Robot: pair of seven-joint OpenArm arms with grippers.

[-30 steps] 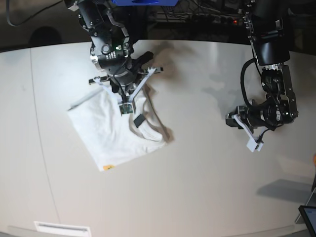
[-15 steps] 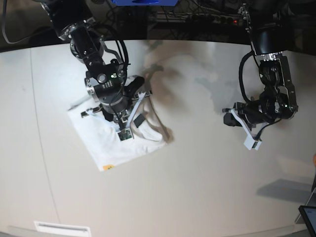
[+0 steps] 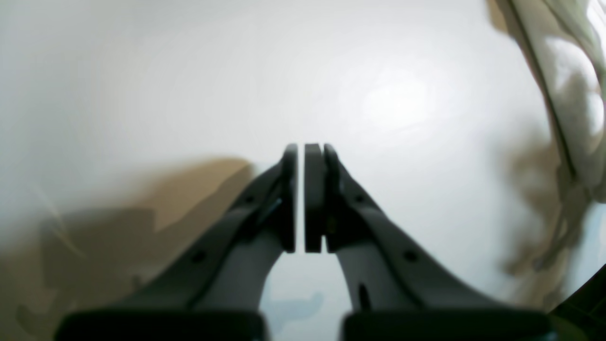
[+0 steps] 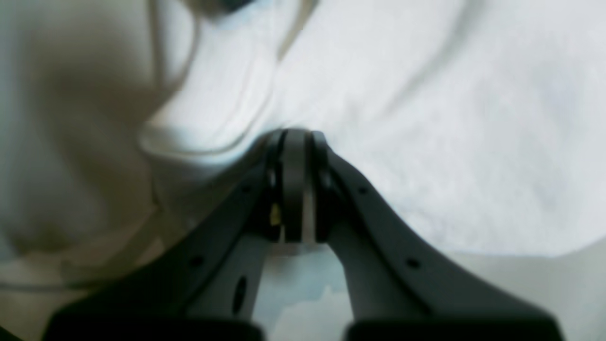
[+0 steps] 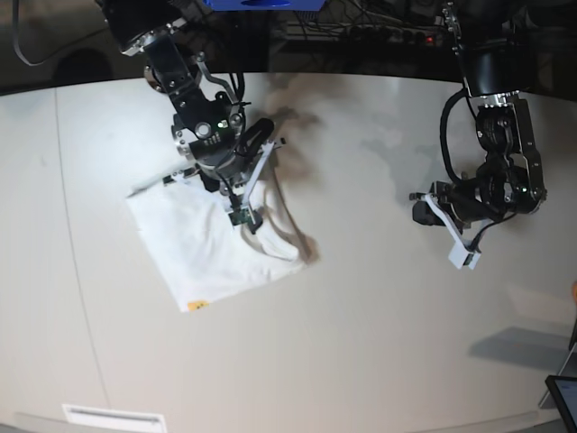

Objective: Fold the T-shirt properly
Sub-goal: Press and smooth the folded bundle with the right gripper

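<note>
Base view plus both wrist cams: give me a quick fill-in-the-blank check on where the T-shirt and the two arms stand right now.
1. The T-shirt lies folded on the table, under the ____ gripper.
2. The left gripper has only bare ____ below its fingers.
3. Both grippers' fingers are ____.
4. A small ____ patch of print shows at the shirt's near corner.

Missing words: right; table; shut; yellow

White T-shirt with yellow corner mark, pale grey table.
</note>
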